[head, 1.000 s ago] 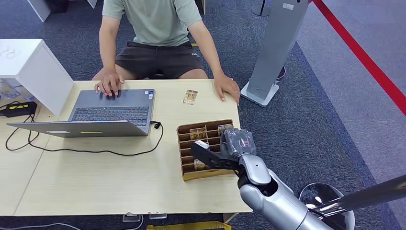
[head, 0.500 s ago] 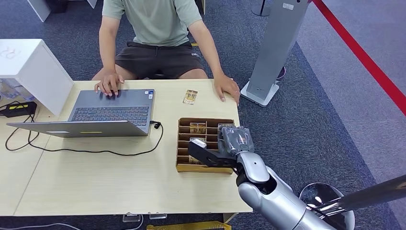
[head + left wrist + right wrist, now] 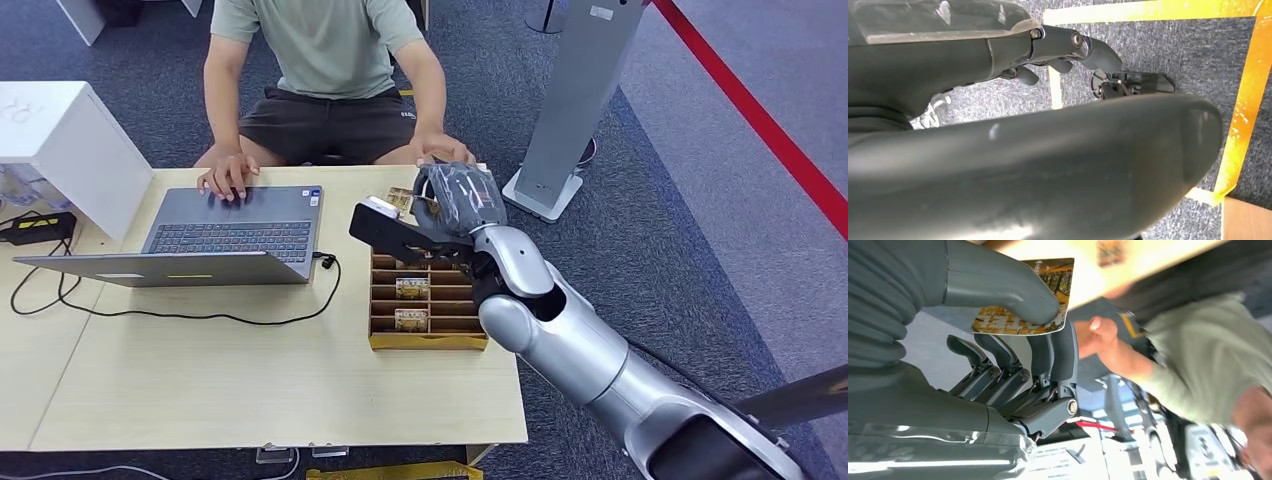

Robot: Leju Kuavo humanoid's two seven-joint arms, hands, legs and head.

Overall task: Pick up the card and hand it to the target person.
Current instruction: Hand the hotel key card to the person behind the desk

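Fingers [image 3: 1050, 352] and thick thumb of the right hand [image 3: 455, 200] clamped together on the card [image 3: 1023, 295], thumb pressing its printed face, darker fingers backing it. Raised on a long silver arm stretched forward over the far edge of the table [image 3: 200, 380], toward the seated person [image 3: 330, 60]. Just beyond the fingertips, the person's hand [image 3: 440, 150], lifted off the tabletop and close to the card, not seen touching it. Directly below and behind the fingers, the cardboard slotted tray [image 3: 425, 300], more cards standing in its compartments. Well off to the fingers' left, the open laptop [image 3: 215, 235], the person's other hand resting on it. Left hand [image 3: 1068, 47] hanging low over grey carpet and yellow floor tape, fingers open and extended, holding nothing.

Compared with a second back: right hand up out of the tray and forward to the table's far edge, card now in its pinch; tray squared up on the table; person's hand off the table corner and raised toward the card.
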